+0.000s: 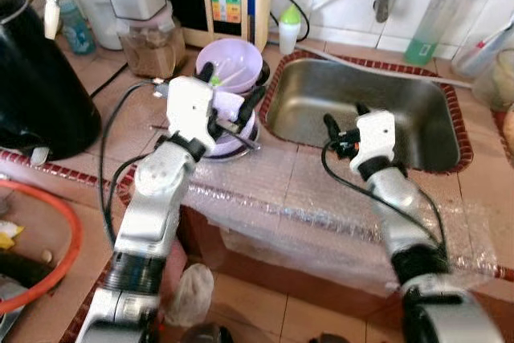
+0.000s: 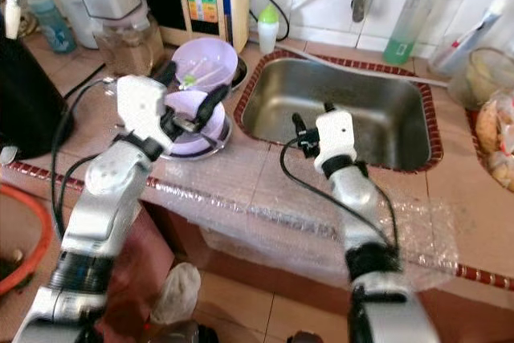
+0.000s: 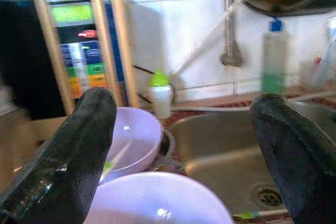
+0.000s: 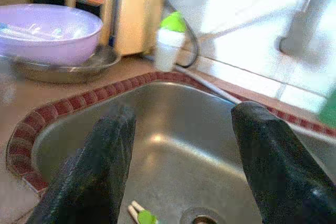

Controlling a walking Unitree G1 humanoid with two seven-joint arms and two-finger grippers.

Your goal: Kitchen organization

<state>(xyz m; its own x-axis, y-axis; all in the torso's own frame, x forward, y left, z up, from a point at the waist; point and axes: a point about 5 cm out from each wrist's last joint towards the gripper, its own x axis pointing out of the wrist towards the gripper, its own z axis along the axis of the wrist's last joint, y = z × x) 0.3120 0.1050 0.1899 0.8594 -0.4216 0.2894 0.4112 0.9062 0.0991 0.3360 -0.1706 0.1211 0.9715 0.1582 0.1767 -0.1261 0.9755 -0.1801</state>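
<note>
Tiled kitchen counter (image 1: 120,122) with steel sink (image 1: 385,102). Lilac bowls (image 1: 231,62) standing separately beside sink, ungrasped. Left gripper (image 1: 229,98) spread over them, empty; right gripper (image 1: 341,122) open, empty, at sink rim. Organizing barely begun.

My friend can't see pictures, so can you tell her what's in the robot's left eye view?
The robot's left gripper, fingers open, reaches over two purple bowls on a tiled counter. Its right gripper, also open, hovers at the near edge of a steel sink. A small bottle with a green cap stands behind, by the wall.
</note>
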